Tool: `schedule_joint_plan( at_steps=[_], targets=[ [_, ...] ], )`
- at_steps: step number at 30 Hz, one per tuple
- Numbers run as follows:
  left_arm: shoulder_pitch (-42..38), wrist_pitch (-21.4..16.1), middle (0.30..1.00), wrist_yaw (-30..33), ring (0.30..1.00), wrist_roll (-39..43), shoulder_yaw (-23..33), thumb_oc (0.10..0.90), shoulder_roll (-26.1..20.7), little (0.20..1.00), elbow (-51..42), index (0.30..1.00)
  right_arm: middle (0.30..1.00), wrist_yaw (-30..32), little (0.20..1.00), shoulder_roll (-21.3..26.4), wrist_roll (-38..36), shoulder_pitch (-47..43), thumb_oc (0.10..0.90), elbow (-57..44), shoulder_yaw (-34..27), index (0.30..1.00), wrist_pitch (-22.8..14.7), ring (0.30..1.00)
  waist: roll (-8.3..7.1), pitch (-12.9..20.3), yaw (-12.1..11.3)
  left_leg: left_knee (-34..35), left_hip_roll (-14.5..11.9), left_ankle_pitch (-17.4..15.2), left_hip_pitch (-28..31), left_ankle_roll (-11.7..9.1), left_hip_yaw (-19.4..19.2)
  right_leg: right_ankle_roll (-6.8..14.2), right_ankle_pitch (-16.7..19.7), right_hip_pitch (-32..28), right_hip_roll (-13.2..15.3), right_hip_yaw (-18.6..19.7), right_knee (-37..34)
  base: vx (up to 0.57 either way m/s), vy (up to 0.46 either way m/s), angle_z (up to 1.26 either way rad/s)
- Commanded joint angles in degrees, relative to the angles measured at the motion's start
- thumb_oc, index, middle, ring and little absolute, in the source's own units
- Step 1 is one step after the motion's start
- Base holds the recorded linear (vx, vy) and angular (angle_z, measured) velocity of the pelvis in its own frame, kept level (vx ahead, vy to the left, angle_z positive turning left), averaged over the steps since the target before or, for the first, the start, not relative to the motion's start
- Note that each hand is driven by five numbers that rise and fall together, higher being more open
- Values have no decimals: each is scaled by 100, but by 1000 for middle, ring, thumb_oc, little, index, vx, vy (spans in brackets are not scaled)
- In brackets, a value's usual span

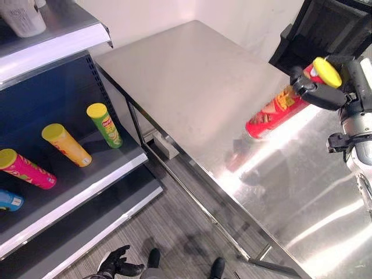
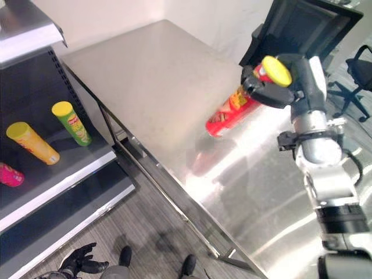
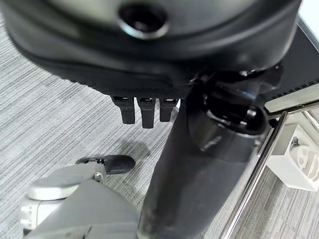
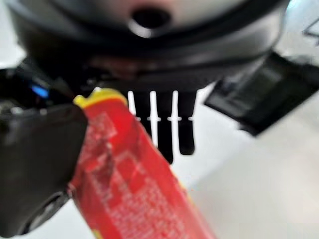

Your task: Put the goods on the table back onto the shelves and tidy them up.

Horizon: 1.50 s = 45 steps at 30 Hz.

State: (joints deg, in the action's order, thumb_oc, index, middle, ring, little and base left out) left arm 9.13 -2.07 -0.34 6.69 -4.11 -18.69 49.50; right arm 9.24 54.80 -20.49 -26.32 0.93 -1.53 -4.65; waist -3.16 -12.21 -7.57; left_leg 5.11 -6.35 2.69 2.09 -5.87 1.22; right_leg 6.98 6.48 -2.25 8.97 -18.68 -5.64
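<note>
R hand (image 2: 273, 90) clamped on red can (image 2: 229, 113), tilted above table (image 1: 192, 75); L hand (image 1: 116, 264) low, fingers relaxed. Step: carry phase. Next: swing over to shelf (image 1: 87, 180), set beside other cans

The table (image 1: 192, 81) is smooth brushed metal with a glossy glare; the floor (image 1: 174, 226) looks like ribbed grey carpet.

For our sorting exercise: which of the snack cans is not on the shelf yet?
The red can with the yellow lid: the right robot hand holds it tilted above the table, while the green, orange and pink cans stand on the shelf.
</note>
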Motion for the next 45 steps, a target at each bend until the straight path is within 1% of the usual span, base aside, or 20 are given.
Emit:
schedule_joint_plan(
  at_steps=[1,8,9,10,11,12,15,17,19,21,25,27,29,30,33,34,37,40,42,45],
  targets=[
    [25,-104,900,32,900,16,-227,800,-434,900,64,900,300,337,300,150,118,-700,400,-417,-383,300,-854,300,-357,590,-200,-11,63,-300,-30,-58,-110,322,-627,-390,112,-23,64,-43,-123,19],
    [-39,-104,900,-16,900,98,-236,800,-460,900,86,900,300,151,300,80,-139,-906,400,-936,-318,300,-1064,300,-211,399,-486,-26,-317,370,-526,-474,457,7,-1031,-510,-364,-299,64,-170,-204,44],
    [-47,-103,900,-16,900,99,-239,800,-458,900,86,900,300,151,300,86,-140,-907,400,-937,-324,300,-1062,300,-208,403,-469,-17,-306,409,-554,-465,479,11,-1005,-491,-358,-320,64,-258,-91,64],
    [-94,-114,900,-13,900,126,-239,800,-458,900,93,900,300,133,300,179,-139,-951,400,-1028,-303,300,-1068,300,-190,258,-491,-135,-370,530,-794,-507,184,-3,-984,-480,-318,-573,64,-304,-32,78],
    [-98,-120,900,-15,900,119,-224,800,-451,900,91,900,300,112,300,210,-131,-981,400,-1060,-239,300,-1052,300,-197,210,-483,-347,-427,482,-863,-432,-91,-5,-926,-434,-257,-681,64,-460,-15,96],
    [-50,-145,900,-37,900,56,-163,800,-416,900,95,900,300,56,300,224,-110,-1006,400,-1113,-139,300,-1060,300,-212,179,-467,-805,-508,174,-815,-295,-389,3,-766,-308,-118,-838,64,-274,36,111],
    [-1,-169,900,-46,900,-21,-134,800,-413,900,89,900,300,-7,300,235,-113,-975,400,-1164,-101,300,-1040,300,-205,200,-366,-1141,-660,-146,-611,-241,-556,20,-662,-237,13,-976,64,-194,67,55],
    [3,-187,900,-55,900,-112,-118,800,-446,900,90,900,300,-105,300,234,-102,-880,400,-1223,-69,300,-1024,300,-155,277,-237,-1361,-911,-354,-274,-309,-648,87,-674,-222,70,-1006,70,-125,148,21],
    [23,-201,900,-66,900,-219,-158,800,-488,900,3,900,300,-256,300,226,-81,-760,400,-1282,26,300,-958,300,-63,330,-103,-1496,-1146,-337,73,-401,-786,144,-529,-152,203,-1157,102,-123,203,58],
    [70,-201,900,-78,900,-250,-141,800,-460,900,-52,900,300,-405,300,177,-110,-650,400,-1337,74,300,-856,300,55,419,33,-1350,-1193,-345,311,-475,-885,248,-320,-92,384,-1312,124,-139,339,51],
    [26,-188,900,-108,900,-415,-249,800,-411,900,-46,900,300,-549,300,-103,194,-310,400,-1469,115,300,-724,300,283,617,116,-205,-788,-606,682,-377,-1161,580,218,208,820,-1410,154,-191,434,72],
    [-83,-216,900,-78,900,-633,-339,800,-476,900,-22,900,300,-597,300,-230,594,-178,400,-1600,188,300,-614,300,258,599,114,-11,-320,-733,627,-203,-1080,757,598,405,1229,-1325,173,-282,510,45],
    [-187,-251,900,-75,900,-698,-364,800,-593,900,-27,900,300,-633,300,-300,845,-218,400,-1721,359,300,-588,300,169,477,178,-11,-65,-639,451,-62,-1030,730,711,657,1392,-962,349,-341,388,48],
    [-218,-238,900,-19,900,-629,-291,800,-687,900,-78,900,300,-644,300,-384,846,-169,400,-1830,402,300,-634,300,179,378,225,-11,62,-567,345,73,-942,631,393,749,1146,-343,659,-305,326,65],
    [-210,-196,900,21,900,-526,-195,800,-701,900,-5,900,300,-673,300,-399,1028,-135,400,-2001,471,300,-673,300,195,331,194,-11,237,-353,158,270,-771,354,-345,645,540,91,1278,-168,228,53],
    [-24,-154,900,-30,900,-493,-174,800,-581,900,-1,900,300,-808,300,-286,1485,-90,400,-2195,714,300,-695,300,39,290,55,-58,568,-268,29,393,-430,-108,-1112,256,-488,432,1267,-139,117,26],
    [82,-134,900,-17,900,-426,-121,800,-310,900,99,900,300,-893,300,-394,1516,-172,400,-2265,1157,300,-736,300,-64,277,-44,-401,721,-300,-275,374,-172,-86,-822,-41,-619,617,412,-70,0,109],
    [-45,-99,900,20,900,-395,-299,800,-220,900,-78,900,300,-823,300,-309,1720,-55,400,-2232,1256,300,-673,300,-17,104,83,-1033,293,-309,-839,187,-629,-47,-769,-120,-343,223,255,-126,193,111],
    [-34,-106,900,79,900,-397,-271,800,-218,900,-85,900,300,-792,300,-339,1863,-91,400,-2223,1316,300,-627,300,-42,113,93,-1011,-53,-234,-866,106,-548,7,-746,-114,-177,205,263,-8,223,154],
    [-44,-103,900,203,900,-359,-260,800,-276,900,-117,900,300,-704,300,-434,1932,-207,400,-2097,1473,300,-625,300,-27,120,107,-847,-798,149,-836,-35,-227,117,-790,16,116,251,379,6,316,6]
  ],
)
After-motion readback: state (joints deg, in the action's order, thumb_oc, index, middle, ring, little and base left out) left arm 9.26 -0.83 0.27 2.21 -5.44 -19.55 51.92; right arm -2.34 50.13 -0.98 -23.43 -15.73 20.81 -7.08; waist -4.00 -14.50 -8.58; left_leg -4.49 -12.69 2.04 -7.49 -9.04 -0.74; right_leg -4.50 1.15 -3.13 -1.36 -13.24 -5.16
